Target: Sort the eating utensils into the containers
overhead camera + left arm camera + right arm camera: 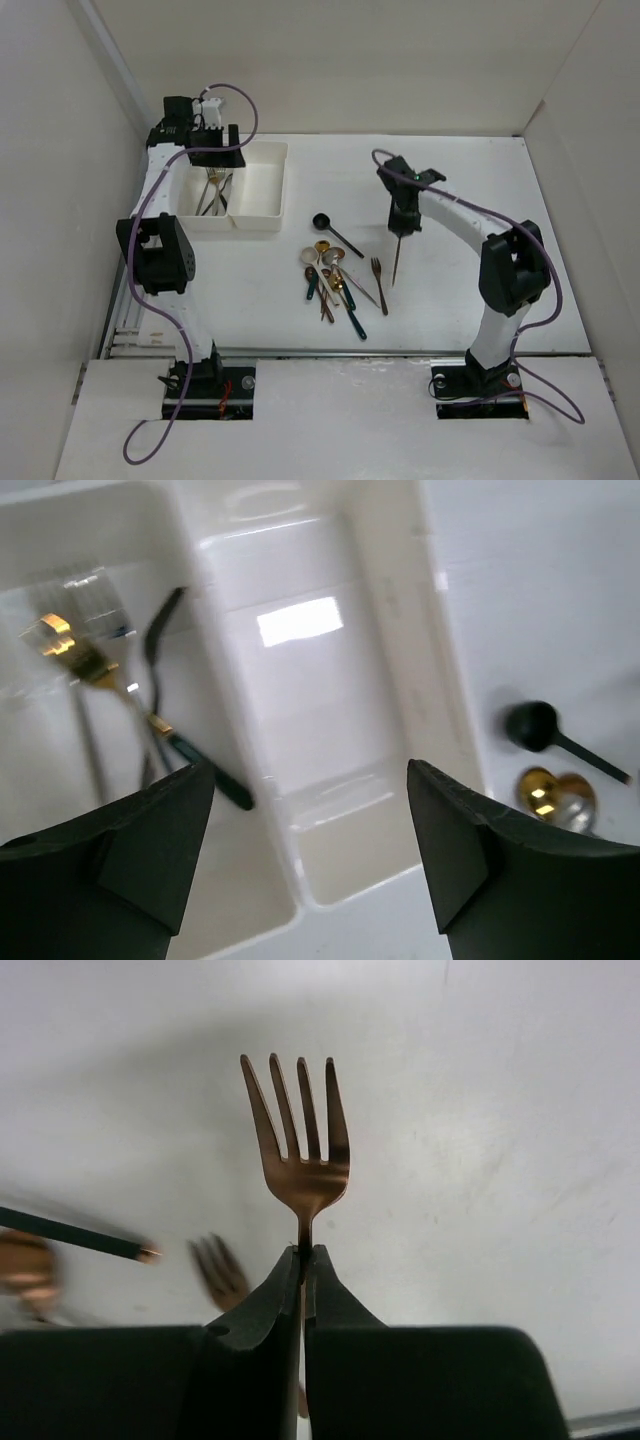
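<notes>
Gleaming copper fork (303, 1182), four slim tines

White table (330, 170) stretching out beyond the right fingers (345, 1325), matte, faintly scuffed, a soft grey shadow across it. Pale walls (400, 60) boxing it in far ahead and off to both sides. Light's even, diffuse.

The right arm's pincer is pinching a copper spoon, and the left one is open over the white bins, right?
Not quite. The right pincer is pinching a copper fork, not a spoon: the right wrist view shows its four tines. The left pincer is indeed open over the white bins.
</notes>
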Tool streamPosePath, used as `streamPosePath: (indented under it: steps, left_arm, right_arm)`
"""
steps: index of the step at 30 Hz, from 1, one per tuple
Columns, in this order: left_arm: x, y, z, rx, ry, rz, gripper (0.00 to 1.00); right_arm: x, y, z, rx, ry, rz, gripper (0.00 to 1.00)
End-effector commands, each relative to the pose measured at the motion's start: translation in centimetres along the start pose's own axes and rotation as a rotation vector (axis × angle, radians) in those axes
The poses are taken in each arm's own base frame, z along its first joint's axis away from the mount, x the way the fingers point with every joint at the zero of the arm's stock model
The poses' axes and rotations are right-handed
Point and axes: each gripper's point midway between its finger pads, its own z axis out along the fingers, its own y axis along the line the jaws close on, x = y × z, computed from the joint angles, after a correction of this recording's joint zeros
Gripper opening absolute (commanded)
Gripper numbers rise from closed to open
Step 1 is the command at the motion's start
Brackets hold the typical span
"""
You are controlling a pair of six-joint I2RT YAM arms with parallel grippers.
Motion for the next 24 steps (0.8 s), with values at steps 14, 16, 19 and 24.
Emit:
streamPosePath:
  steps: [14,16,19,24]
  left_arm:
    - [0.5,-22.5,-10.7,0.912,-0.122,0.367,0.84]
    - [1.1,-23.1,-10.2,0.905,-0.1,0.375,0.85]
    - [1.2,-23.3,-9.6,0.893,-0.085,0.342,0.86]
    - [1.3,-23.5,-7.1,0.819,-0.064,0.326,0.85]
  right_arm:
    - [-19.5,20.3,-25.4,-0.861,-0.65,0.108,0.0]
    - [-19.0,21.8,-26.5,-0.903,-0.658,0.09,0.0]
    - [-17.7,23.4,-27.1,-0.958,-0.627,0.059,0.0]
    - [-15.6,25.0,-27.4,-1.043,-0.555,0.051,0.0]
